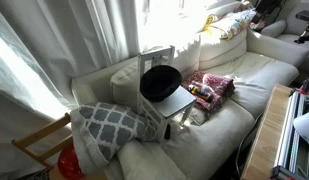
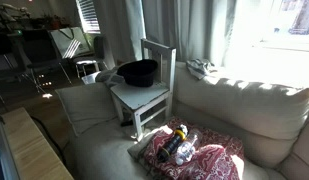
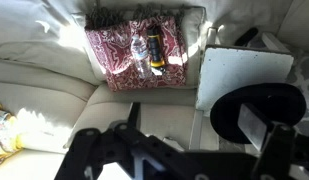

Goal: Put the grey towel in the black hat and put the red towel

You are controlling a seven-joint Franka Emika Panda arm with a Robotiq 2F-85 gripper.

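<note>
The black hat (image 2: 139, 72) sits brim-up on a white chair (image 2: 144, 100) that stands on the sofa; it also shows in an exterior view (image 1: 161, 82) and in the wrist view (image 3: 256, 108). The red patterned towel (image 2: 209, 160) lies on the sofa seat next to the chair, with a bottle and a flashlight (image 3: 149, 52) on it, and shows in both other views (image 1: 216, 85) (image 3: 124, 55). A small grey crumpled cloth (image 2: 202, 68), perhaps the grey towel, lies on the sofa back. My gripper (image 3: 194, 125) shows in the wrist view and in one exterior view. It is open and empty, above the sofa beside the hat.
A grey-and-white patterned cushion (image 1: 109, 125) lies on the sofa beside the chair. More cushions (image 1: 229, 22) sit at the far end. A wooden table edge (image 1: 269, 135) runs along the sofa front. Curtains (image 1: 84, 35) hang behind.
</note>
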